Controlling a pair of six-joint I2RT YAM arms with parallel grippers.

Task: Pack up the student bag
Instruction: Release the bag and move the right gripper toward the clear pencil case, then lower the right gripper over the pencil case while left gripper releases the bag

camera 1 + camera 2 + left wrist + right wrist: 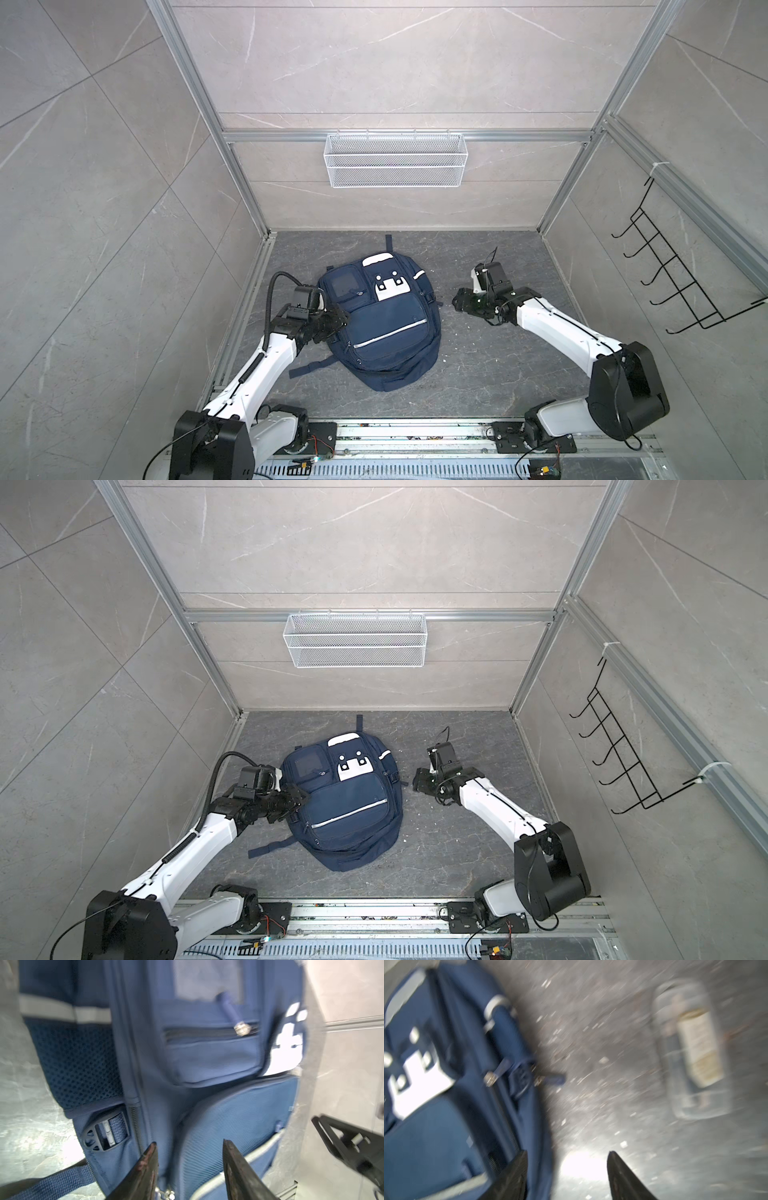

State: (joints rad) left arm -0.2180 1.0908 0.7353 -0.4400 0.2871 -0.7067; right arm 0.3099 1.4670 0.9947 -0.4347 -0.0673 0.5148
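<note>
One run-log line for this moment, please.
student bag: flat on floor, front up, pockets zipped | left gripper: open, at bag's edge | right gripper: open, empty, beside bag, not touching

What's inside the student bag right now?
Can't tell. The student bag lies face-up on the floor with no compartment visibly open; fabric covers any contents.

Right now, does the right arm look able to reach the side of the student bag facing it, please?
Probably yes: the right end effector hovers just beside the student bag, apart from it, jaws open, and only bare floor lies between them.
</note>
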